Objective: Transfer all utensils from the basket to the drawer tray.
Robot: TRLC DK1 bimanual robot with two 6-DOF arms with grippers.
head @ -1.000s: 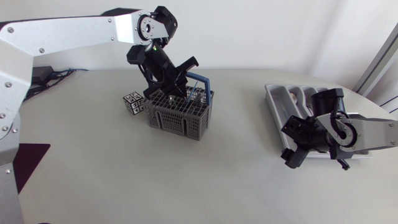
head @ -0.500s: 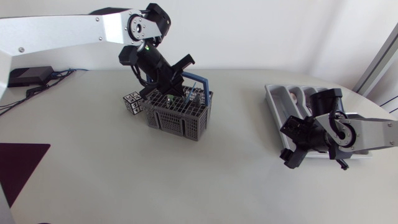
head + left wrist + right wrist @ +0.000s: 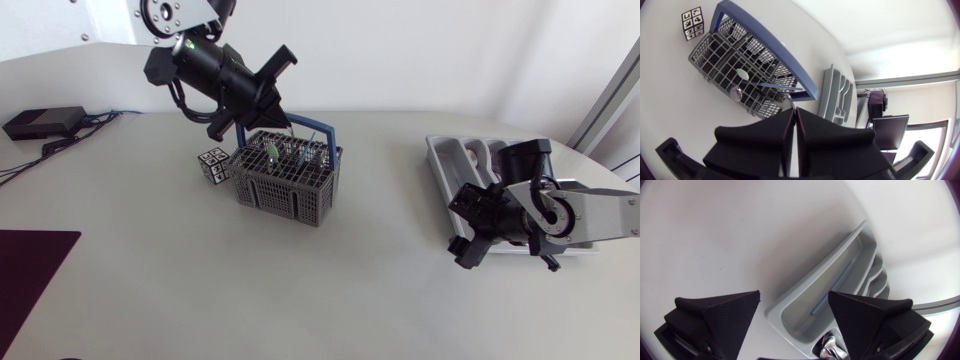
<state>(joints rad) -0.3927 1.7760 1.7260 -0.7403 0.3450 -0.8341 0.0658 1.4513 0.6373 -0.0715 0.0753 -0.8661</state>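
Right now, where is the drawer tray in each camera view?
Head view: drawer tray at the right side.
Left wrist view: drawer tray beyond the basket, ahead of the jaws.
Right wrist view: drawer tray just ahead of the open jaws.
Shared landmark: the basket, head and left wrist only.

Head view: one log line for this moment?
left gripper shut, above basket, hold unclear | right gripper open at tray | utensils in basket
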